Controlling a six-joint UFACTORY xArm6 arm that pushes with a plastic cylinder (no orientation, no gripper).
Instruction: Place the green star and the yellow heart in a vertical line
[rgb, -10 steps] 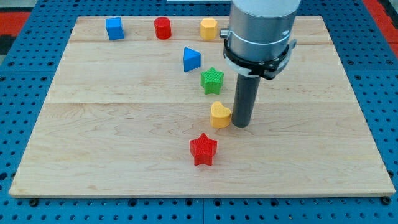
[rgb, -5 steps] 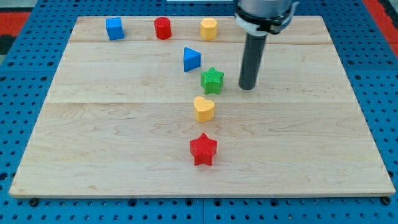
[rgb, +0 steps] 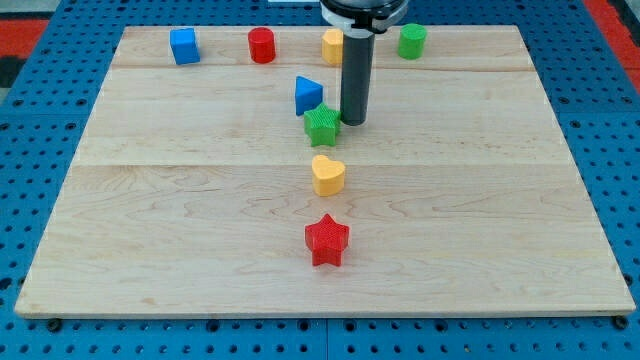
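So there's no claw on this arm at all, just a dark rod, and my tip is sitting right against the green star on its right side in the view. The yellow heart is just below the star, apart from it and a hair further right. Red star lower down again. Blue triangle-ish block is just above the green star. Along the top of the wooden worktop: blue cube, red cylinder, a yellow block partly behind the rod, green cylinder
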